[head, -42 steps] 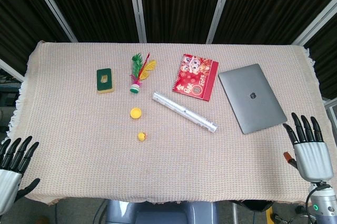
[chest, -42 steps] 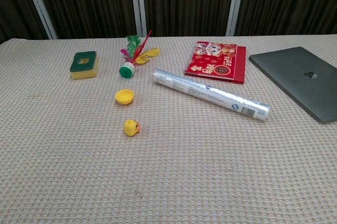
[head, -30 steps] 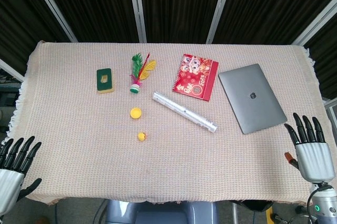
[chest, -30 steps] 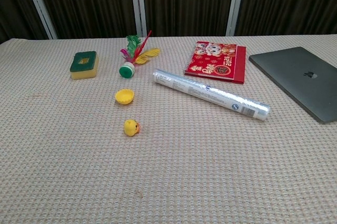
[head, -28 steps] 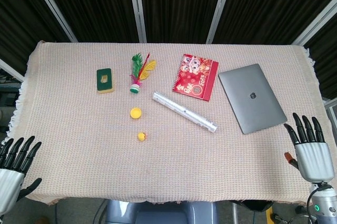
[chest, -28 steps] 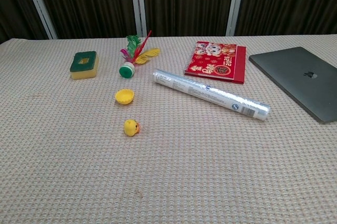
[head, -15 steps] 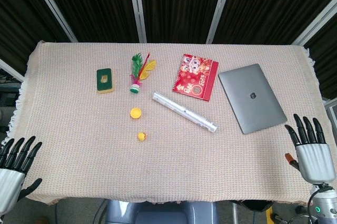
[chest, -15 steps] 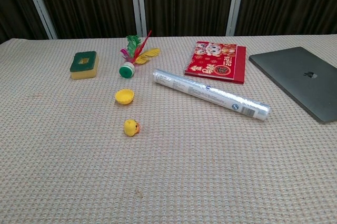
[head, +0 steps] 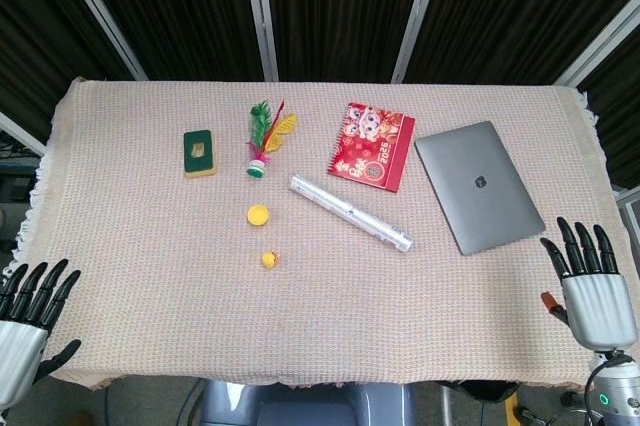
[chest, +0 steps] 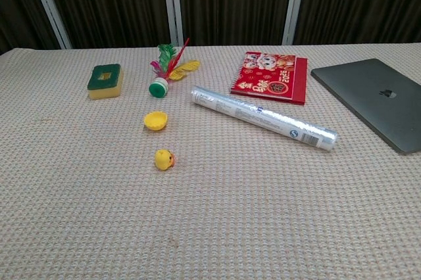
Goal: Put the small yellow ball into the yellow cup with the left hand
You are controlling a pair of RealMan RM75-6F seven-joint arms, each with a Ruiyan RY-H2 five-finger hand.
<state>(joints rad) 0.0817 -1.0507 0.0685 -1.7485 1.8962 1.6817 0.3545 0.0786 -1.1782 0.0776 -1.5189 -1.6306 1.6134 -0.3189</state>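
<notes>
The small yellow ball [head: 268, 259] [chest: 164, 159] lies on the cloth near the table's middle. Just beyond it stands the low yellow cup [head: 258, 214] [chest: 156, 120], a short gap between them. My left hand [head: 22, 324] hangs at the front left corner, off the table's edge, fingers spread and holding nothing, far from the ball. At the front right corner my right hand [head: 592, 290] is also spread and empty. Neither hand shows in the chest view.
A green and yellow sponge [head: 200, 153], a feather shuttlecock [head: 264, 140], a clear plastic roll [head: 350, 212], a red calendar [head: 371, 145] and a closed grey laptop [head: 478, 198] lie across the far half of the table [head: 150, 286].
My left hand has barely moved at the front left corner. The ball, cup and right hand stay where they were.
</notes>
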